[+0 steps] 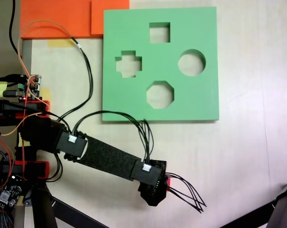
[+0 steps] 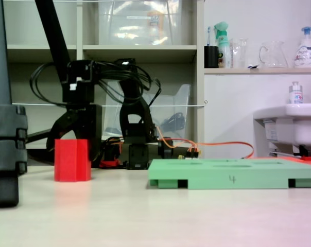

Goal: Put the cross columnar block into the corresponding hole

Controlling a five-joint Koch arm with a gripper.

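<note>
- The cross columnar block (image 2: 72,160) is a bright red, matte foam column with vertical ridges down its front. It stands upright on the pale tabletop (image 2: 160,216) at the left of the low fixed view, well apart from the green board.
- In the view from above, a small patch of red (image 1: 168,182) peeks out at the lower centre from under the arm's end.
- The green foam board (image 1: 200,95) is a square, flat slab with a smooth, soft-looking surface, lying in the upper middle of the view from above.
- The corresponding hole (image 1: 128,63), plus-shaped, sits at the board's left side in that view. Around it are a square cutout (image 1: 159,33) at the top, a round one (image 1: 191,62) to the right and an octagonal one (image 1: 160,94) below.
- On the board's front edge in the low view (image 2: 232,179) a handwritten "4" can be read; two dark notches break its lower edge.
- The hand (image 1: 154,194) is black plastic, seen from above at the lower centre with thin black wires fanning out beside it. The arm's body covers its tips, and though the hand is partly open, I cannot tell whether it has hold of anything.
- An orange foam sheet (image 1: 53,19) lies in the upper left of the view from above, touching the board's corner.
</note>
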